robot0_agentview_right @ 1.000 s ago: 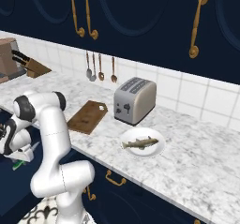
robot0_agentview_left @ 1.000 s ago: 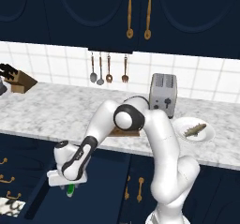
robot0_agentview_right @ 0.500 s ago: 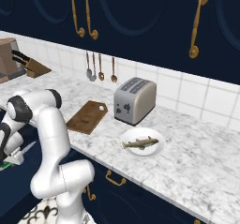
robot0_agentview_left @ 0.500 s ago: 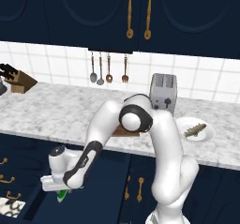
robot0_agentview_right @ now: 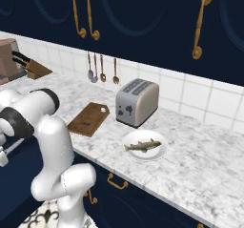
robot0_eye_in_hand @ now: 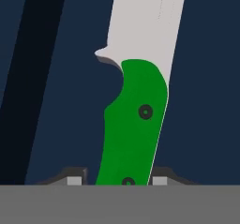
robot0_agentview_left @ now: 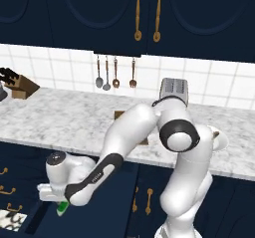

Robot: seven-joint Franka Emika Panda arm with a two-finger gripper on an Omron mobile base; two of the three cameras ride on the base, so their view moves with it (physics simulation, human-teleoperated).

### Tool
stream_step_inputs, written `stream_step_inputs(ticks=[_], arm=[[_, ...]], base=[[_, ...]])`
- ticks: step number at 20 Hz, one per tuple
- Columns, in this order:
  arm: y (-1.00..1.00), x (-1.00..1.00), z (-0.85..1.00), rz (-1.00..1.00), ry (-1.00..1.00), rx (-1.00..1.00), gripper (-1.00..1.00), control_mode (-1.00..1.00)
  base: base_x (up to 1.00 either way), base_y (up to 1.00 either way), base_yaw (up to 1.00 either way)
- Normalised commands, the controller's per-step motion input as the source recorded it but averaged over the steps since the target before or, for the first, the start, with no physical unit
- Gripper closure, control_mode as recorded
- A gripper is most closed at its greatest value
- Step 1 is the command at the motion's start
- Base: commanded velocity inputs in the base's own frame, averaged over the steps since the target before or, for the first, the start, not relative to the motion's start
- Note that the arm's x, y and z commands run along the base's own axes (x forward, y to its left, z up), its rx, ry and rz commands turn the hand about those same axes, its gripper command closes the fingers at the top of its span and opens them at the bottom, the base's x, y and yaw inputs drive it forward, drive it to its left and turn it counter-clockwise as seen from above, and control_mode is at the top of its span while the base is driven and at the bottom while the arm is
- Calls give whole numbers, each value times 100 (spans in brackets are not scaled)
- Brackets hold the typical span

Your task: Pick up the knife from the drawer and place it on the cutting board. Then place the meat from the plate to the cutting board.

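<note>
Now, step: getting the knife out of the drawer. That is the first part of the job.
Tool: the tool is down low in the drawer, below the cutting board. Its two tips sit tight against both sides of the green handle, so it looks nearly closed on the knife.
Knife: it lies in the dark blue drawer, blade pointing away from the tool.
Next move: I think the arm must lift the knife straight up, clear of the drawer, then carry it up to the cutting board on the surface.
After that: the meat waits on the plate, to the right of the cutting board.
Hard to see: the blade tip is cut off. The arm hides part of the cutting board in the left base view. I cannot tell if the knife is off the drawer floor yet.
</note>
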Motion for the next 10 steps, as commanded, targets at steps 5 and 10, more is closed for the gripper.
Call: stream_step_inputs(ticks=[5,10], arm=[[-44,30,100,-12,0,0,100,-100],[-80,51,95,-10,1,0,100,-100]], base=[[0,0,0],[0,0,0]])
